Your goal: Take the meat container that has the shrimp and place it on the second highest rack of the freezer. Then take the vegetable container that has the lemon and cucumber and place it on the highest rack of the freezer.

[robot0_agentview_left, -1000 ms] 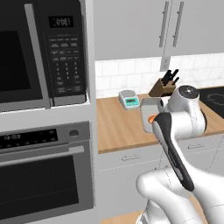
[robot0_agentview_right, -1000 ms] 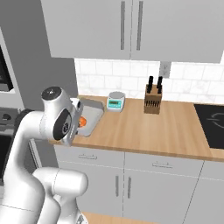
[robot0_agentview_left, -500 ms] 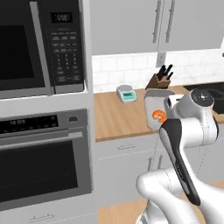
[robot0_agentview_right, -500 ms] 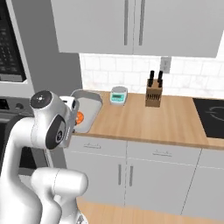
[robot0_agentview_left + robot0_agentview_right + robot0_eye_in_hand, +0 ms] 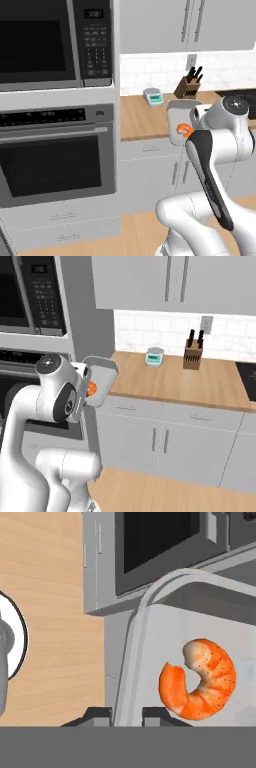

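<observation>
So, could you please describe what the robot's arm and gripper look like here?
The glossy white, rounded arm has a dark grey joint cap and a black strip along one link. The gripper ends in two small dark, blocky fingertips.

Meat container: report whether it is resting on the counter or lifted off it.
Lifted. The meat container with the shrimp hangs in front of the counter edge, its rim clamped by the end effector.

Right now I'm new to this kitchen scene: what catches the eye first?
An orange shrimp lies in a pale grey tray that the gripper holds by its rim, lifted off the wooden counter. To the left stands a black oven under a microwave.
</observation>
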### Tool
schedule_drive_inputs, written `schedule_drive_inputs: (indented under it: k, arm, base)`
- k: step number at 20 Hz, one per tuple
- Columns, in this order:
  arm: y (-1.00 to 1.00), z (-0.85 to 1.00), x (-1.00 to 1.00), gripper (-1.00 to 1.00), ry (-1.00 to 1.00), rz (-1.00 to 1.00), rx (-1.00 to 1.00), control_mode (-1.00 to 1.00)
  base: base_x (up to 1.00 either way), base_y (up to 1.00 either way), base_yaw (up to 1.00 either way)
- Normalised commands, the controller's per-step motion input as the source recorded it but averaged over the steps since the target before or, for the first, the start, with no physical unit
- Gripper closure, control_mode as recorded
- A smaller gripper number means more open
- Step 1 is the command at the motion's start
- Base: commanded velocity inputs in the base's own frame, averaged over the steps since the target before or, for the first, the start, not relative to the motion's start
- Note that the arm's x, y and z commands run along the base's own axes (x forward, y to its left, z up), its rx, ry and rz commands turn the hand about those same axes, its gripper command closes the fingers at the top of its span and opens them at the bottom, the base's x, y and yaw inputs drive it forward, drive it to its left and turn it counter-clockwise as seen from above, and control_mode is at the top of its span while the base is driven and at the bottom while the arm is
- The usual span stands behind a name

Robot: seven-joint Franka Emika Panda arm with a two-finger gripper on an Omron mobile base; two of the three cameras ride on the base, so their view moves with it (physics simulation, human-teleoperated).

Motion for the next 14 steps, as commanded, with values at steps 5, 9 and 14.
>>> schedule_drive_inputs:
  k: [5, 9, 14]
  arm:
    - [0.00, 0.00, 0.00, 1.00, 0.00, 0.00, 0.00, 1.00]
    - [0.00, 0.00, 0.00, 1.00, 0.00, 0.00, 0.00, 1.00]
    - [0.00, 0.00, 0.00, 1.00, 0.00, 0.00, 0.00, 1.00]
  base:
    - [-0.15, 0.92, 0.38]
    - [-0.01, 1.00, 0.37]
    - [0.00, 1.00, 0.32]
